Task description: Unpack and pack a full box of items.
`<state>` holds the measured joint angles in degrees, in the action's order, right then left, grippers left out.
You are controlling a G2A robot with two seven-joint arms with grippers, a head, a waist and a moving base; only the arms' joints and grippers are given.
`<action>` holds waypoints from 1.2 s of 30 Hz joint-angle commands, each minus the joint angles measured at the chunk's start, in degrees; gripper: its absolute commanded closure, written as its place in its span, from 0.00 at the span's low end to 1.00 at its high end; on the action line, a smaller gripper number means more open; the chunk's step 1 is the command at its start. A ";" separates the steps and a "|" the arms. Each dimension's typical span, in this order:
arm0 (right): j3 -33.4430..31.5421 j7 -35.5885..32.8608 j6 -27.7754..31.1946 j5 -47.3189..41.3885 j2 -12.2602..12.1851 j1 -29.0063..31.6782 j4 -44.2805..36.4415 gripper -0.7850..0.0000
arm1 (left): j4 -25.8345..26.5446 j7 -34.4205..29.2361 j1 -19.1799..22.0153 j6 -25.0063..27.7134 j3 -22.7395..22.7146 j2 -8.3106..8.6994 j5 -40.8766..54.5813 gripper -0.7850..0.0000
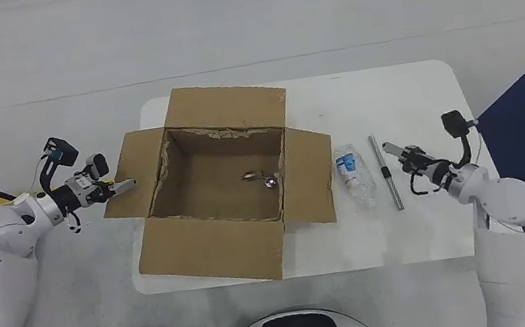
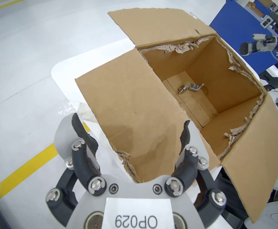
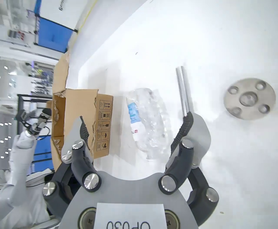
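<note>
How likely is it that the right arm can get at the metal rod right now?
Probably yes: the right gripper hangs open right by the metal rod, with nothing lying between them.

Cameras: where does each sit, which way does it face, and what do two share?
Top view: above the arms, facing down on table and open box; both arms, left gripper and right gripper show.
Left wrist view: on that wrist, facing into the box at metal parts; own open fingers.
Right wrist view: on that wrist, facing bottle, rod and flange; own open fingers.
Shared: the box, in all three.
</note>
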<state>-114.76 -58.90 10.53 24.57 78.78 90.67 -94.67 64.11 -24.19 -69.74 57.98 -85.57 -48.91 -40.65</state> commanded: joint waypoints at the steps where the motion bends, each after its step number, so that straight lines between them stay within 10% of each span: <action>1: -1.54 0.22 1.05 -3.93 -0.27 0.22 3.76 0.46 | 0.00 0.00 0.00 0.00 0.00 0.00 0.00 0.00; 36: 0.60 7.15 -19.46 -4.10 -4.34 -9.18 21.10 0.57 | 0.00 0.00 0.00 0.00 0.00 0.00 0.00 0.00</action>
<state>-114.28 -51.79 -8.70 20.37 74.52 81.70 -73.80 64.11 -24.19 -69.74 57.98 -85.57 -48.91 -40.65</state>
